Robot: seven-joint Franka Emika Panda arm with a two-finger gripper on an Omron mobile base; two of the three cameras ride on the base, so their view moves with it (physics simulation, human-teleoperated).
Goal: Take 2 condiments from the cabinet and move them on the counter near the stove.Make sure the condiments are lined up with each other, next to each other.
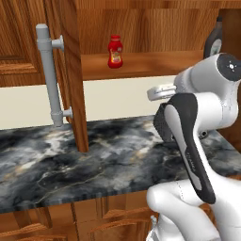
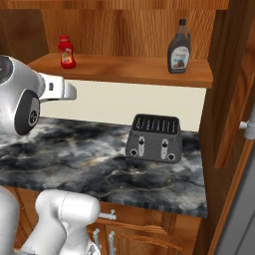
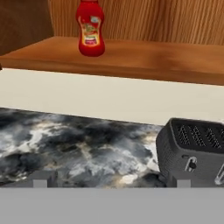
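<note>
Ketchup bottle [image 3: 90, 28]: upright on the cabinet shelf [image 3: 144, 61] above the toaster [image 3: 194, 151]; raise your wide-open, empty gripper [image 3: 111, 183], centre the jaws, close gently.

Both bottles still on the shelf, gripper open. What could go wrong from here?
1. The ketchup bottle stands upright near the shelf's front edge; a low or off-centre approach could tip it off onto the counter.
2. The toaster sits on the counter right under the dark bottle; lowering that bottle straight down might hit it.
3. The open cabinet door juts out beside the ketchup, likely crowding the arm's swing.
</note>
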